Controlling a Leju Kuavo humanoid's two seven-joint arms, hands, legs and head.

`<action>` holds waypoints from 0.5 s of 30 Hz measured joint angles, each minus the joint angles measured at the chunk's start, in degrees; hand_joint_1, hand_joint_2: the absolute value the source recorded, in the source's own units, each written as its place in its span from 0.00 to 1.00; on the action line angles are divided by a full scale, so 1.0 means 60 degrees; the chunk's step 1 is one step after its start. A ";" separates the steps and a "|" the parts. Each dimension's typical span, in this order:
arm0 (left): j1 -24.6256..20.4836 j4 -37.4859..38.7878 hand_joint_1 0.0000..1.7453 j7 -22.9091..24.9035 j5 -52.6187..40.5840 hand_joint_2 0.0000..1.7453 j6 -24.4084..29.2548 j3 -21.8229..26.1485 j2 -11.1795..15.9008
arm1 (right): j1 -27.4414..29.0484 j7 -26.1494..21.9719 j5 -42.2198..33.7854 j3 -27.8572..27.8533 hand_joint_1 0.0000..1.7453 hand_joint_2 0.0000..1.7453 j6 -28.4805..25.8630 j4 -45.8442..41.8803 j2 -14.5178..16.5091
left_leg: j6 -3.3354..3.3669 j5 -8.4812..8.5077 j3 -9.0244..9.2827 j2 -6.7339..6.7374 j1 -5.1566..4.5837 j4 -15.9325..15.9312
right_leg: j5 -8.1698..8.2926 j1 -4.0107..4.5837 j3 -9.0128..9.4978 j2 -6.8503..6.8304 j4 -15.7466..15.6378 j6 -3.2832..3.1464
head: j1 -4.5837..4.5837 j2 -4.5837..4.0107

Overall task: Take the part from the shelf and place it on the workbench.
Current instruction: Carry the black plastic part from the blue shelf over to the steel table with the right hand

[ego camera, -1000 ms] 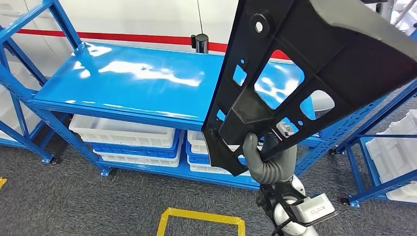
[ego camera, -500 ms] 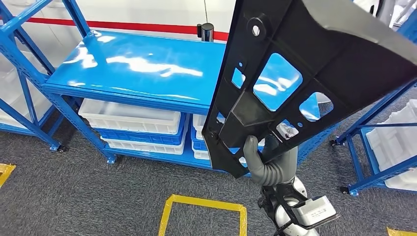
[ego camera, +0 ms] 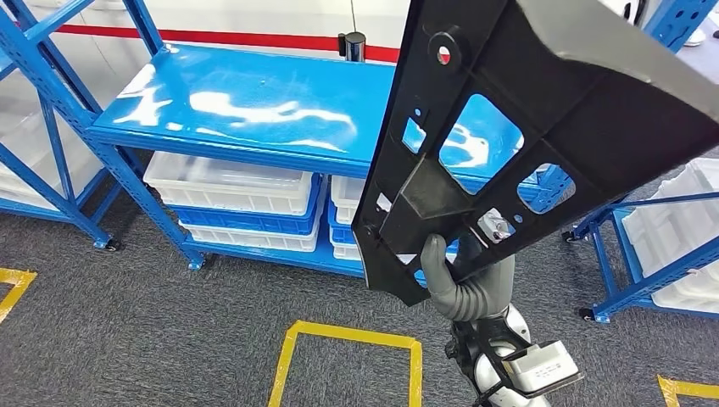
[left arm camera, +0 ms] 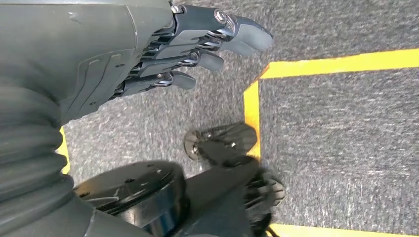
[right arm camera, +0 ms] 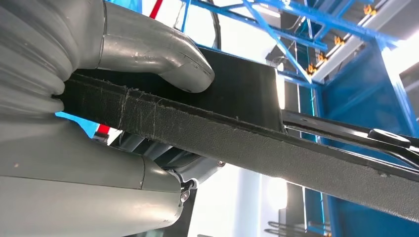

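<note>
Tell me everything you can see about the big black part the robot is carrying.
The black part is a large, flat panel that looks like moulded plastic, with several cut-out windows, small round holes and raised ribs. It widens from a narrow lower end to a broad upper end. The right hand grips that lower end, thumb pressed on one face, holding the panel up, tilted, in front of the blue workbench. In the right wrist view its edge looks rough and textured.

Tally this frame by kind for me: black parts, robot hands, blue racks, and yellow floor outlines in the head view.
Black part: 1
Robot hands: 1, right hand
Blue racks: 3, left rack, middle rack, right rack
Yellow floor outlines: 3, left outline, middle outline, right outline
Total: 8
</note>
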 joint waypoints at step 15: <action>0.0004 -0.0004 0.00 -0.0018 -0.0101 1.00 0.0022 0.0006 -0.0002 | 0.0099 -0.0058 0.0033 0.0020 1.00 1.00 0.0001 -0.0026 -0.0033 | 0.0518 0.1239 -0.1382 0.0038 -0.0213 -0.0164 | -0.1027 0.0128 0.1107 0.0027 0.0033 0.0098 | 0.0059 0.0000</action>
